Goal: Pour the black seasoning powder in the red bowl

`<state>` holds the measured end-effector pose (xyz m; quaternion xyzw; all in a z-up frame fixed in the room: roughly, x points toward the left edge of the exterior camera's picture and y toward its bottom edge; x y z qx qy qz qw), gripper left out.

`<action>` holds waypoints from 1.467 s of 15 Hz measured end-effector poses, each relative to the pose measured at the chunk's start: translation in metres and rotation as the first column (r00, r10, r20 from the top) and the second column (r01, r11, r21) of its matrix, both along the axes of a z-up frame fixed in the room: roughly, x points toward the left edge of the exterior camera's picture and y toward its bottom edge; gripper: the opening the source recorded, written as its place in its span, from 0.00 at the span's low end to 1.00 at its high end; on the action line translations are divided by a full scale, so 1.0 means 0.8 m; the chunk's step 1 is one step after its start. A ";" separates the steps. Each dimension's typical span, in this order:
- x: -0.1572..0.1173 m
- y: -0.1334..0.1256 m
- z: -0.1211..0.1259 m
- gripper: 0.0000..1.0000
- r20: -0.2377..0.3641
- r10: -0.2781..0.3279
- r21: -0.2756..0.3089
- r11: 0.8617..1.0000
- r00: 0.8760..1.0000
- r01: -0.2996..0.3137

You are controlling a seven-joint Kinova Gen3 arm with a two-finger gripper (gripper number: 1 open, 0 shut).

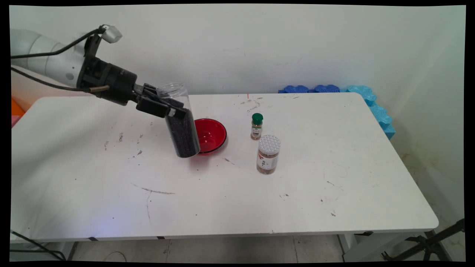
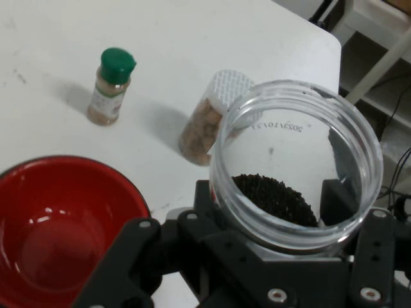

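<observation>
From the main view I see my gripper (image 1: 171, 107) with its fingers clamped around a clear open jar (image 1: 180, 120) about two-thirds full of dark granules, held off the bench (image 1: 237, 193) and tilted, its mouth leaning up toward the arm. The jar's lower end hangs in front of the near-left rim of a red bowl (image 1: 210, 135). Right of the bowl stands a small green-capped bottle (image 1: 256, 126), and just nearer the front edge a white-lidded jar (image 1: 268, 154) of brown contents, both upright. Blue foam pieces (image 1: 371, 102) lie off the far right corner.

The hand view gives me what the main one can't: straight down the jar's (image 2: 295, 167) open mouth to the dark fill, and into the bowl (image 2: 61, 231), which looks empty. The green-capped bottle (image 2: 110, 86) and white-lidded jar (image 2: 209, 119) sit beyond.
</observation>
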<state>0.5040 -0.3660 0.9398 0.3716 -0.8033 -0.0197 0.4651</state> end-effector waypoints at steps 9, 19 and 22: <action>0.008 -0.012 -0.015 0.00 -0.057 0.144 0.213 0.969 0.988 -0.129; 0.005 -0.023 -0.030 0.00 -0.110 0.358 0.503 0.825 0.927 -0.258; 0.002 -0.024 -0.033 0.00 -0.115 0.410 0.585 0.764 0.905 -0.271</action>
